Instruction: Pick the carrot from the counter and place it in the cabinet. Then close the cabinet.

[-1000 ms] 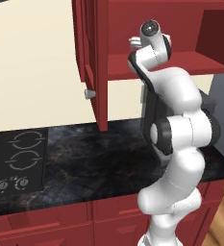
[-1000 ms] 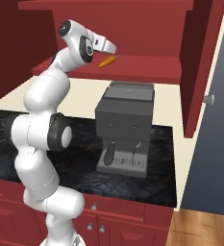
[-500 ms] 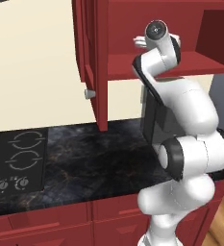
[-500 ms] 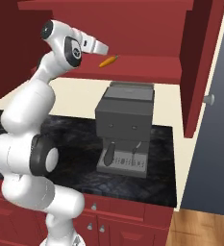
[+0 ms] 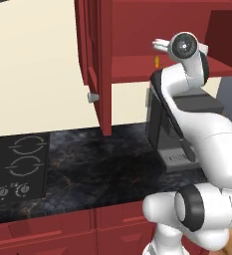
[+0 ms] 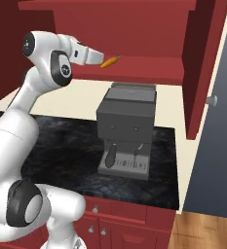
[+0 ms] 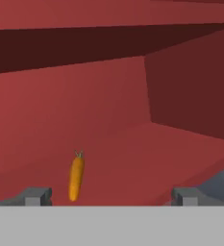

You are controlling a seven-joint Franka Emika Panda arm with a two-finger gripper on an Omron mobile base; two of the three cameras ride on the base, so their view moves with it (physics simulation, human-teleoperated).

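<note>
One carrot point(image 7: 76, 178), slim and orange, tapering, with a tiny green tuft at one end; it lies on the red inner shelf of the cabinet point(image 6: 149, 65), toward the shelf's back, above the coffee machine point(image 6: 126, 130). The gripper point(image 6: 96, 55) sits just in front of that shelf, its fingers spread wide and holding nothing, the carrot just off its tips point(image 6: 109, 61). Both cabinet doors stand open, two round grey knobs counted point(image 5: 93, 97) point(image 6: 211, 100). One coffee machine on the black counter point(image 5: 102, 164) below the cabinet, one stovetop point(image 5: 18, 164) beside it.

Grey coffee machine point(image 6: 126, 131) upright, beside cream wall point(image 5: 33, 64); wood floor point(image 6: 207, 233) below
</note>
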